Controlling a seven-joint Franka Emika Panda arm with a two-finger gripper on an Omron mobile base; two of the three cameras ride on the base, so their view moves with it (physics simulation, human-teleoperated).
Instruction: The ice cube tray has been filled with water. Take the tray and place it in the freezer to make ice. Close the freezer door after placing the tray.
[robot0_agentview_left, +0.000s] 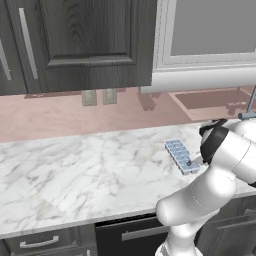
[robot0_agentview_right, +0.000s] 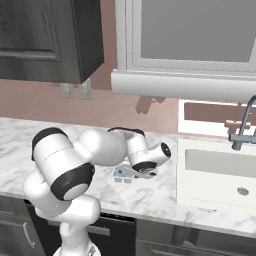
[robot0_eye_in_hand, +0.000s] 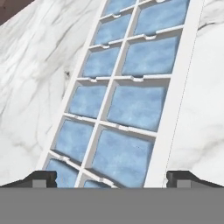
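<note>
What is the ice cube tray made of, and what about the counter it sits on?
The ice cube tray looks like smooth white plastic: thin, even walls between cells of pale blue water. The counter looks like polished marble, white with grey veins, though it may only be an imitation.

No readable text, labels, brands, numbers or signs anywhere on cabinets, counter, tray or sink.
</note>
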